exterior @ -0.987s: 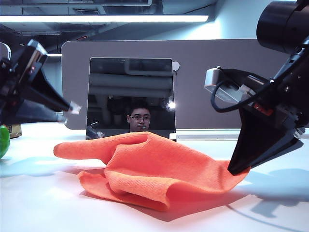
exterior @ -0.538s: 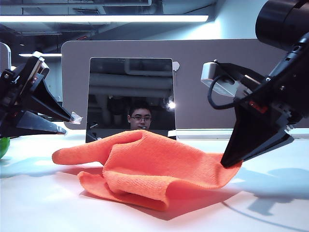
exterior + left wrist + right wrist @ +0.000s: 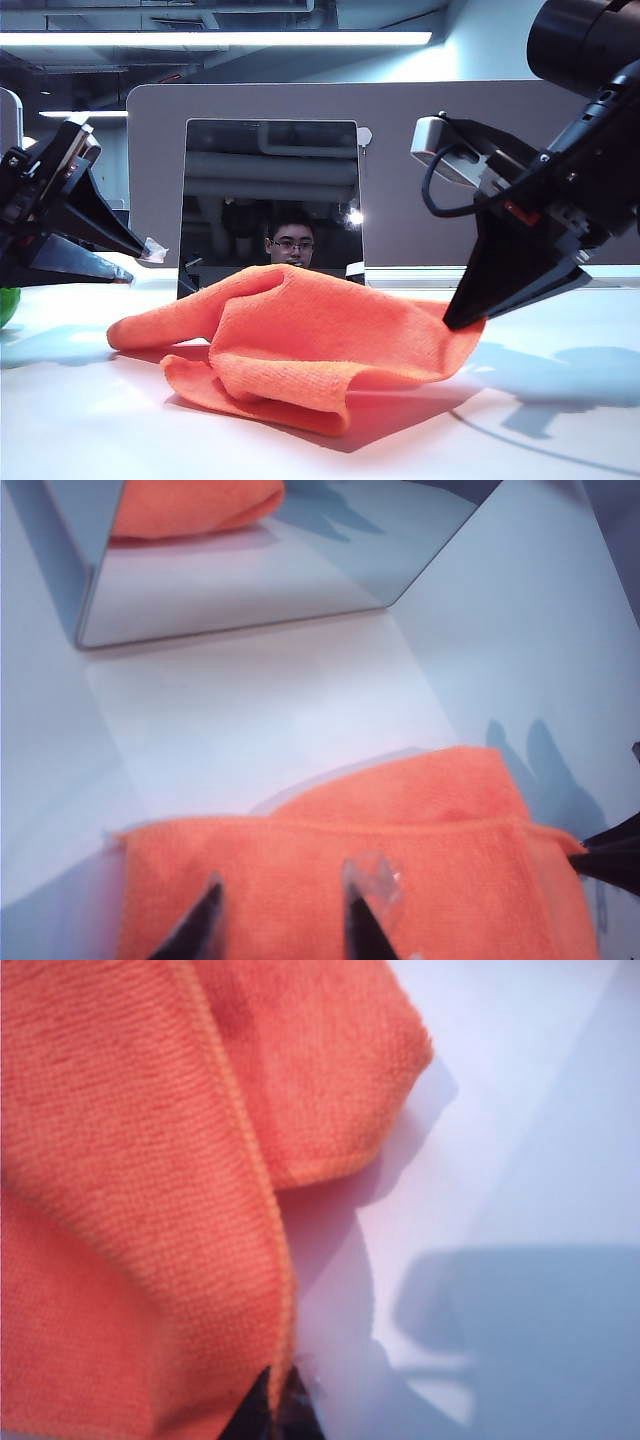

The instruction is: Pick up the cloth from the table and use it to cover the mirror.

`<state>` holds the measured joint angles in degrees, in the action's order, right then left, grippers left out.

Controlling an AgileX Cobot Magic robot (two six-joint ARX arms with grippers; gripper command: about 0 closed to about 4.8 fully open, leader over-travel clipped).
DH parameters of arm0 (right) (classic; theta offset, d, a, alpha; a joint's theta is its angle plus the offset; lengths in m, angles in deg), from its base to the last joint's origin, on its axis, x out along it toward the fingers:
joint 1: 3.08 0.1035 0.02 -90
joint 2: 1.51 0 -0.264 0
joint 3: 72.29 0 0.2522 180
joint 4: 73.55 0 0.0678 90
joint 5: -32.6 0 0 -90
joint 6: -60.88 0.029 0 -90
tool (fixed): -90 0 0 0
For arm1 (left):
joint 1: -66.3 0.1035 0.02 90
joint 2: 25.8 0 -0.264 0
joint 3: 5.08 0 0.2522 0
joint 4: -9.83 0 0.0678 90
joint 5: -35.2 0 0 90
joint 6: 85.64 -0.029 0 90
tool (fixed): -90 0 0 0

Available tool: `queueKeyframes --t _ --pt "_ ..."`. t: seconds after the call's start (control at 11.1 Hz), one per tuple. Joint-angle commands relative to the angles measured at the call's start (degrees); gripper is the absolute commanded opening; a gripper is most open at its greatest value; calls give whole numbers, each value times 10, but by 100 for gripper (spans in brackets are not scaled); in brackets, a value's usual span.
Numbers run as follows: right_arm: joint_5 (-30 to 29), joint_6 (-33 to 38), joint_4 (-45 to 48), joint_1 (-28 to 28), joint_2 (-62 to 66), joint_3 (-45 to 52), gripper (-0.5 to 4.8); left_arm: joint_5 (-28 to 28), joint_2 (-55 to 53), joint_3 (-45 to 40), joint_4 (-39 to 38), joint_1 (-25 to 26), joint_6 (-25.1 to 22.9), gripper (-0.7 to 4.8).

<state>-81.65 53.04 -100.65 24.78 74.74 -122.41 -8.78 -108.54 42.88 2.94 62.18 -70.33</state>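
**Right pincer pinching the cloth edge, left pincer partly open beside it**

You had the cloth point(image 3: 300, 345) lying crumpled on the table point(image 3: 560, 420), in front of the mirror point(image 3: 271, 200), which stood upright against the grey partition panel point(image 3: 450, 160). One end of the cloth was raised off the tabletop on the right side of the exterior view.

Your right gripper point(image 3: 452, 322) was closed tight on that raised edge; in the right wrist view its dark tips point(image 3: 275, 1410) met right at the hem, with the orange fabric draping away from them.

Your left gripper point(image 3: 140, 262) hung at the left of the exterior view, just off the cloth's other end, jaws partly open and holding nothing. In the left wrist view its fingers point(image 3: 200, 925) were over the orange fabric; contact could not be told.

A green object point(image 3: 8, 305) sat at the far left edge.
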Motion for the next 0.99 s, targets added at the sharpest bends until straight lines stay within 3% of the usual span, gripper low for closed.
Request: queueKeyframes --t 0.09,0.72,0.99 --pt "4 -2 21 0 -2 -2 -3 -10 1 3 -32 0 1 150" --pt "18 -1 21 0 -2 -2 -3 -25 1 3 -68 0 -4 147" --pt "16 -1 21 0 -2 -2 -3 -66 1 3 -55 0 -5 147"
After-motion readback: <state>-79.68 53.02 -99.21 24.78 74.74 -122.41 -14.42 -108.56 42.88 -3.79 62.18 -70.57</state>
